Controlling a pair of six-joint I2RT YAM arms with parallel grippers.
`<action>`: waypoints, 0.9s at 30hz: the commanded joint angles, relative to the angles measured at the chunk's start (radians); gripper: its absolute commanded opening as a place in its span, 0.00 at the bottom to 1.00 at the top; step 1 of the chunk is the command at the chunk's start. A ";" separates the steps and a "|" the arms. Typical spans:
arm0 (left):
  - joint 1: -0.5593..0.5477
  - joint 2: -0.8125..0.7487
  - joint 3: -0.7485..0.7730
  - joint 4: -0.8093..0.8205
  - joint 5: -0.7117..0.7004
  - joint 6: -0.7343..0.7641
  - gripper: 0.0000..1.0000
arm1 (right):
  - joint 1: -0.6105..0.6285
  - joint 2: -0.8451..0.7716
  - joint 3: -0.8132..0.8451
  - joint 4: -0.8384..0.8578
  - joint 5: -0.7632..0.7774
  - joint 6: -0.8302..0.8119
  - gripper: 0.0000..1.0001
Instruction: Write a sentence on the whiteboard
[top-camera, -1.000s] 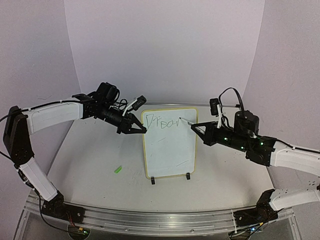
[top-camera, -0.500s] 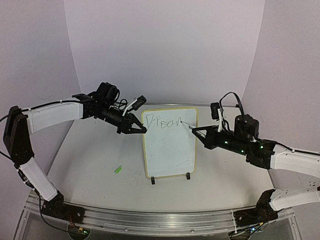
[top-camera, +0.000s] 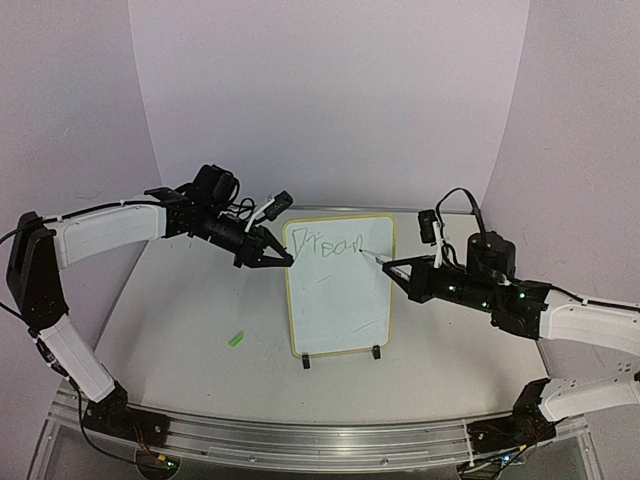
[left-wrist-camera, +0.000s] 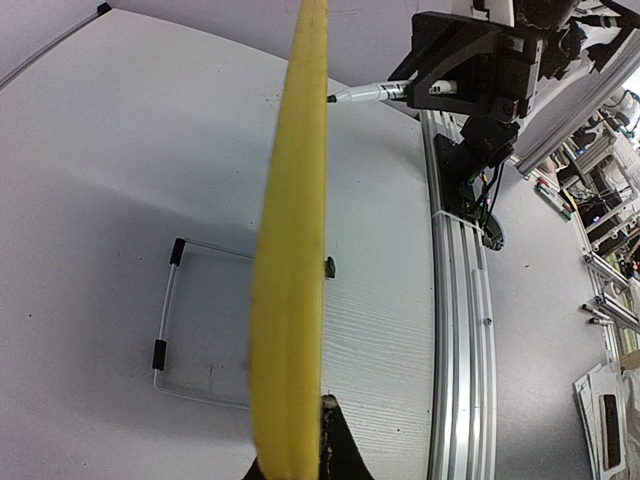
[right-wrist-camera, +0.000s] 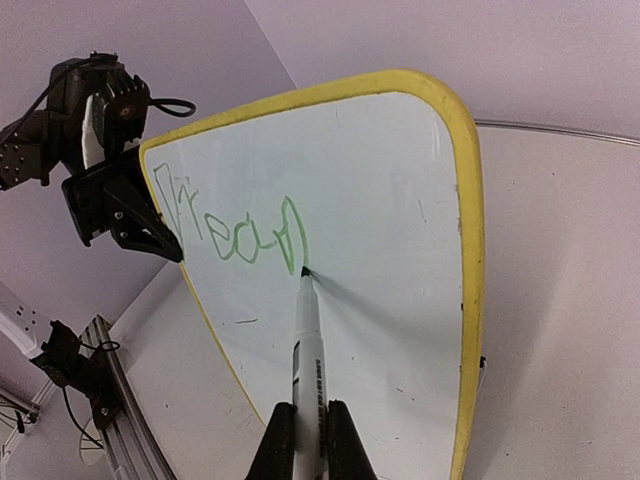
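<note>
Whiteboard (top-camera: 338, 300) upright mid-bench (top-camera: 180, 330), long side vertical, face towards the arm bases.
It stands on two black clip feet, with the green sentence (top-camera: 330, 246) begun along its top. The left pincer (top-camera: 284, 262) is clenched on its upper left edge. The right pincer (top-camera: 392, 268) grasps a marker (top-camera: 372, 257) whose tip touches the end of the writing.

I saw soft, even light and faint shadows; both wrist views bowed at their edges, and the whiteboard (left-wrist-camera: 290, 250) blurred close to the left lens.
</note>
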 joint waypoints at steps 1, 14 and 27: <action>-0.051 0.063 -0.017 -0.096 -0.086 0.046 0.00 | -0.007 0.011 0.018 -0.032 0.025 -0.004 0.00; -0.053 0.065 -0.017 -0.096 -0.086 0.047 0.00 | -0.008 -0.019 0.019 0.037 0.070 -0.004 0.00; -0.054 0.064 -0.016 -0.098 -0.086 0.047 0.00 | -0.007 -0.026 0.016 0.108 0.135 -0.003 0.00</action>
